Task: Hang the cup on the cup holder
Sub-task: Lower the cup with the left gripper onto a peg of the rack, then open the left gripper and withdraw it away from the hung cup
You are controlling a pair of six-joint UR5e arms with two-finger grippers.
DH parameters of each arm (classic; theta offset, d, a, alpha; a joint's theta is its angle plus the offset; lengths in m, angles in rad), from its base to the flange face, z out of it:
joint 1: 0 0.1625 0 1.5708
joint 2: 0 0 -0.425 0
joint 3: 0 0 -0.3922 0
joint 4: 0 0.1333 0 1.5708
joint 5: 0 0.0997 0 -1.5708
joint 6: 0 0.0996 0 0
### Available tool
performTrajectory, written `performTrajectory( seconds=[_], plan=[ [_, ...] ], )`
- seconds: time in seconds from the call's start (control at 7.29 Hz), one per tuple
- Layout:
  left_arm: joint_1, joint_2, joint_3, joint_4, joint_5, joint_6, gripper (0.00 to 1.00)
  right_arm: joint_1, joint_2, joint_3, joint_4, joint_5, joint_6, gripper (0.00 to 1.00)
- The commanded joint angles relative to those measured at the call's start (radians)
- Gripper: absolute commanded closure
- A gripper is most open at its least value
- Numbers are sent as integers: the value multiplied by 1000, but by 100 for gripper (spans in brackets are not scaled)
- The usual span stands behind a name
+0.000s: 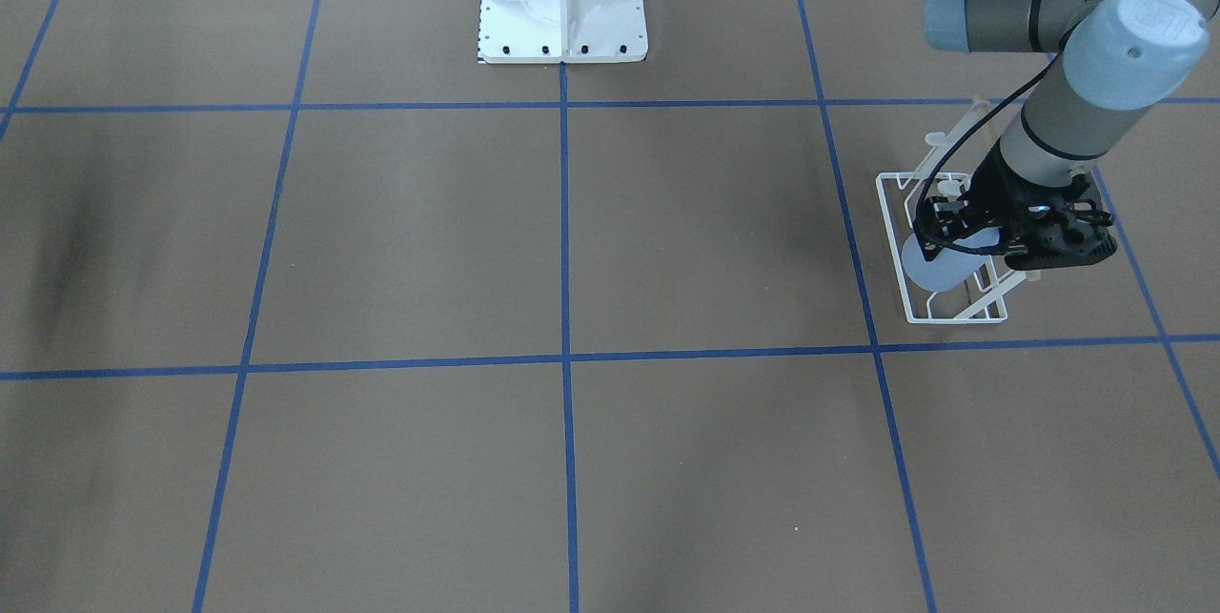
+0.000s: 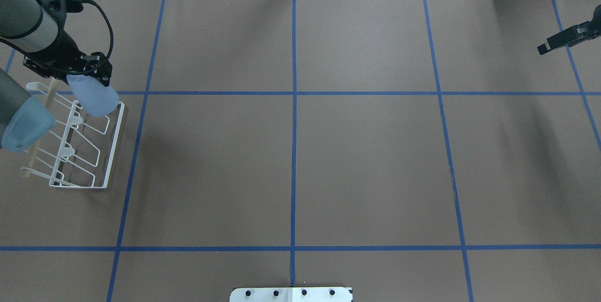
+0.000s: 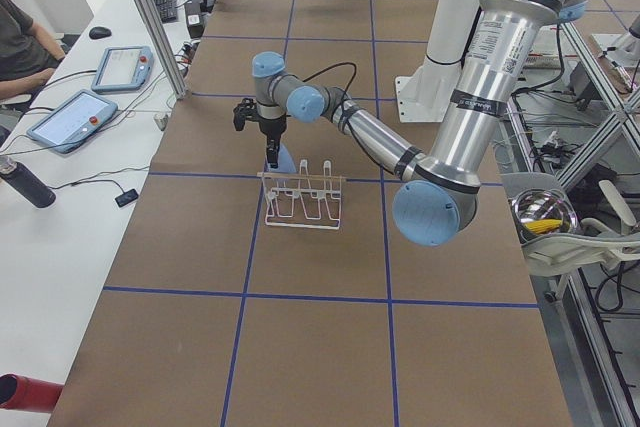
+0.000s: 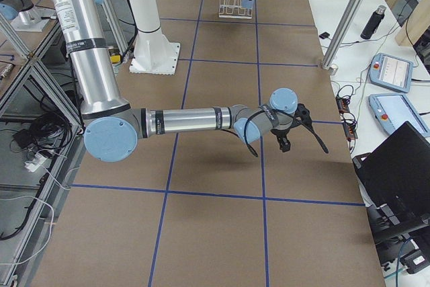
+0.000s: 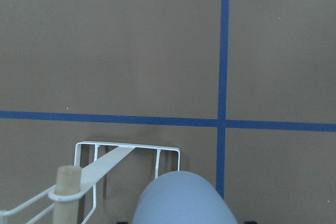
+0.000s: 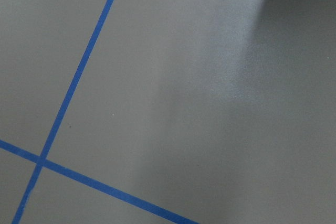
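My left gripper (image 1: 996, 234) is shut on the pale-blue cup (image 1: 934, 268) and holds it tilted over the far end of the white wire cup holder (image 1: 953, 313). In the overhead view the gripper (image 2: 77, 74) sits at the far left, with the cup (image 2: 96, 97) slanting down over the holder (image 2: 110, 151) and its wooden rod (image 2: 40, 123). The left wrist view shows the cup's rounded end (image 5: 181, 198) just above the holder's frame (image 5: 126, 146). I cannot tell whether the cup touches a prong. My right gripper (image 2: 563, 39) is open and empty at the far right.
The white metal pedestal base (image 1: 562, 12) stands at the robot's side of the table in the middle. Blue tape lines (image 2: 293, 93) divide the brown table into squares. Tablets (image 3: 75, 117) and a bottle lie on the side desk.
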Motion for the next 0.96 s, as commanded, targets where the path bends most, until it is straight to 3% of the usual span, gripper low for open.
performTrajectory(
  seconds=[0.0,0.14,0.55,0.82],
  plan=[
    [3,5,-7,0,4,2,1,0,1,0,-1,7,0,0],
    [0,7,-30,1,-5,-1,1,0,6,12,-2,4,6,0],
    [-53,40,-185,41,-8,88,1,43,27,99,-178,-8,20,0],
    [-180,129,-186,47,-11,354,1,58,75,187,-450,-111,-135,0]
  ],
)
